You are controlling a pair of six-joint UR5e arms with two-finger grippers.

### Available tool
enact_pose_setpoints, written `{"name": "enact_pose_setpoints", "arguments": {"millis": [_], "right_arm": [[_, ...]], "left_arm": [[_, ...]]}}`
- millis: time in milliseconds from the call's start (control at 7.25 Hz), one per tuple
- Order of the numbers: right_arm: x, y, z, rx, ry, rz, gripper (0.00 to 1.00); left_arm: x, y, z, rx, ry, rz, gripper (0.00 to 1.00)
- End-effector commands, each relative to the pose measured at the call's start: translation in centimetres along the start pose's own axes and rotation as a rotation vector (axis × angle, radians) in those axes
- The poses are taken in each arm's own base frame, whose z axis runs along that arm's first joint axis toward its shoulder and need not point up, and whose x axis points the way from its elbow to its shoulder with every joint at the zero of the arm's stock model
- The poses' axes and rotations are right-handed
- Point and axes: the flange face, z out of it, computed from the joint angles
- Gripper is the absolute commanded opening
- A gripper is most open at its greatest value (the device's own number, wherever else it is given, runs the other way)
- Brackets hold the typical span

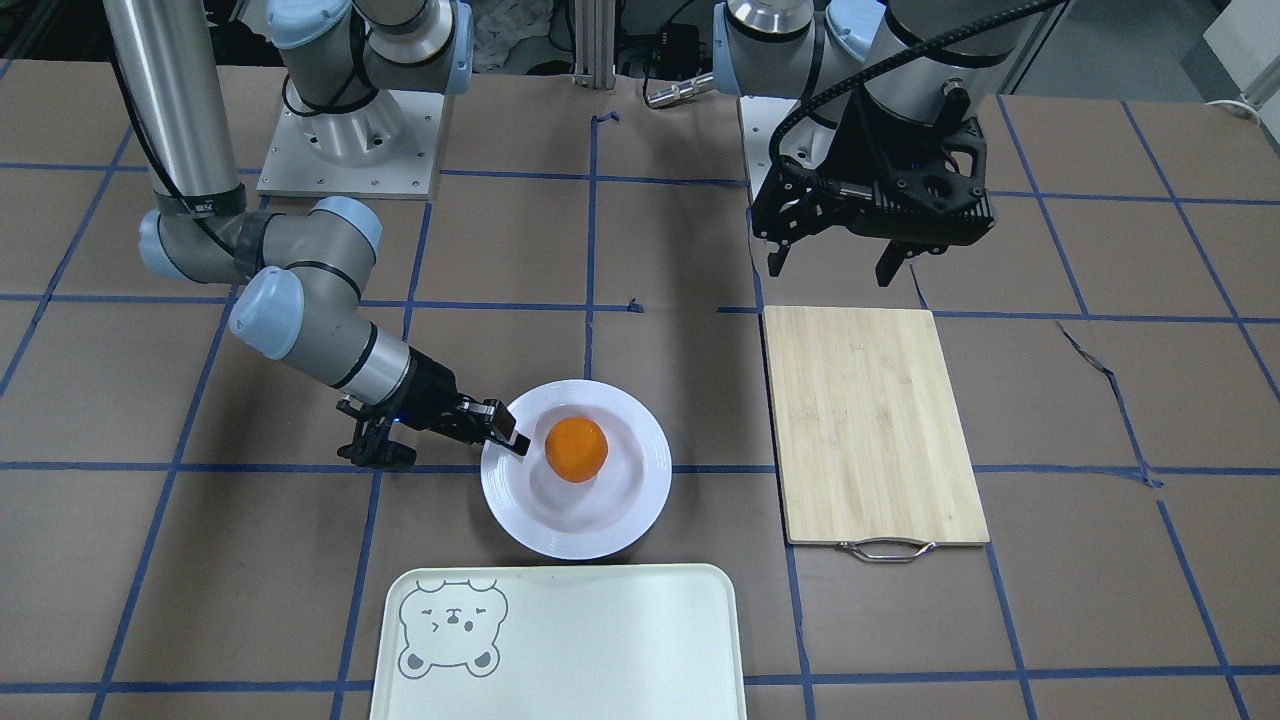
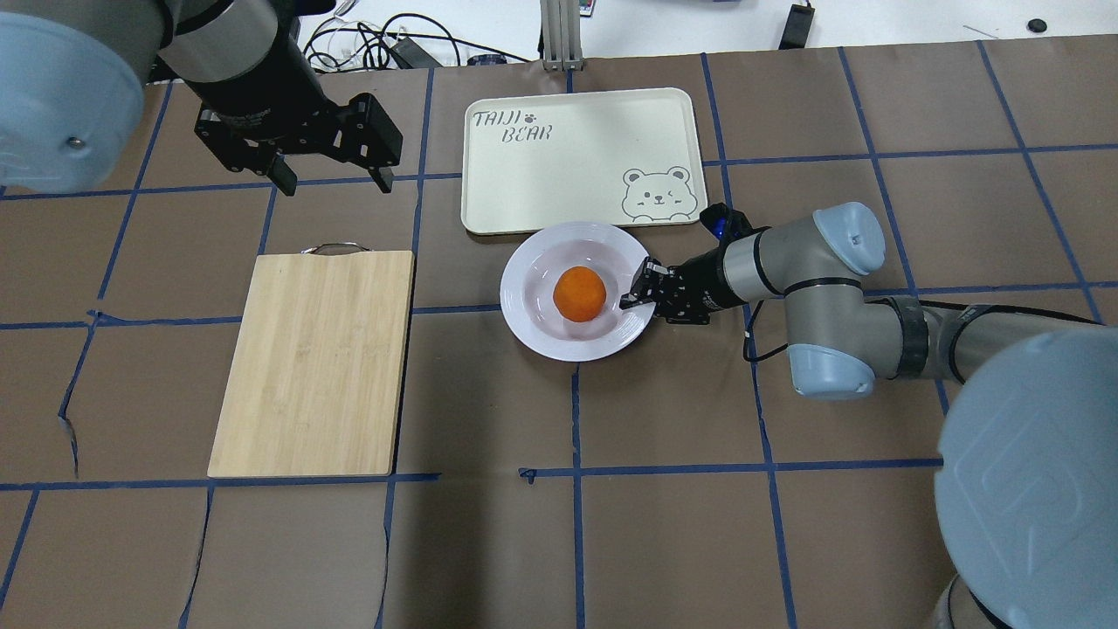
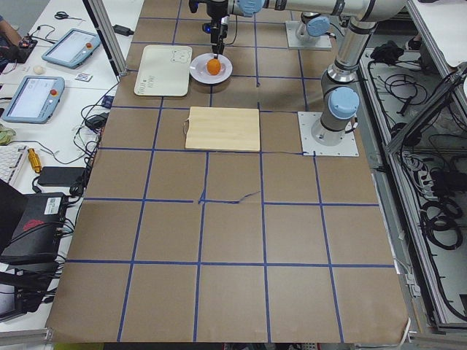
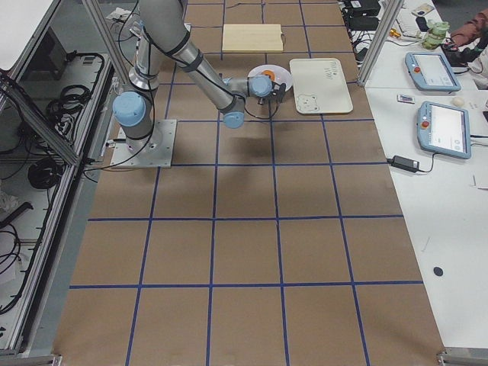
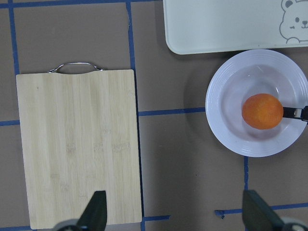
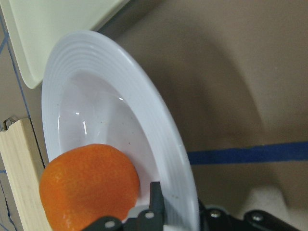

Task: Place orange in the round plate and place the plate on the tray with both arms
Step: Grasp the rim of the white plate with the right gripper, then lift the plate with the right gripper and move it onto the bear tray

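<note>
The orange (image 2: 579, 293) sits loose in the glossy plate (image 2: 533, 328) just beside the tray (image 2: 559, 175), my right end effector (image 2: 636, 293) pinching its rim, my left end effector (image 1: 832, 266) hanging spread wide; I judge the plate stiff, slick, breakable, best held at opposite rims.

The tray (image 2: 580, 162) bears the grey printed words "TAIJI BEAR" in one corner (a paw mark follows the first word).

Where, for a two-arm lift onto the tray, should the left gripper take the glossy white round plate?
Probably the ridged rim of the glossy white round plate on the bamboo cutting board side, opposite the right gripper. The small orange occupies the sunken centre, and the plate lies flat, so come in low.
</note>
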Motion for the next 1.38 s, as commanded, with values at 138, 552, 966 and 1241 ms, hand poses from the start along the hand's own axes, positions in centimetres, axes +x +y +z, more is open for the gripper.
{"name": "enact_pose_setpoints", "arguments": {"millis": [138, 552, 966, 1241], "right_arm": [[-0.3, 0.0, -0.1, 0.005, -0.003, 0.001, 0.13], [-3.7, -0.5, -3.7, 0.072, -0.029, 0.002, 0.14], [-8.2, -7.7, -6.3, 0.131, -0.05, 0.045, 0.14], [-8.3, -14.7, -4.6, 0.165, -0.023, 0.025, 0.15]], "left_arm": [[0.0, 0.0, 0.0, 0.0, 0.0, 0.0, 1.0], [-0.1, 0.0, 0.0, 0.0, 0.0, 0.0, 1.0], [-0.1, 0.0, -0.1, 0.0, 0.0, 0.0, 1.0], [-0.1, 0.0, 0.0, -0.001, 0.0, 0.0, 1.0]]}}
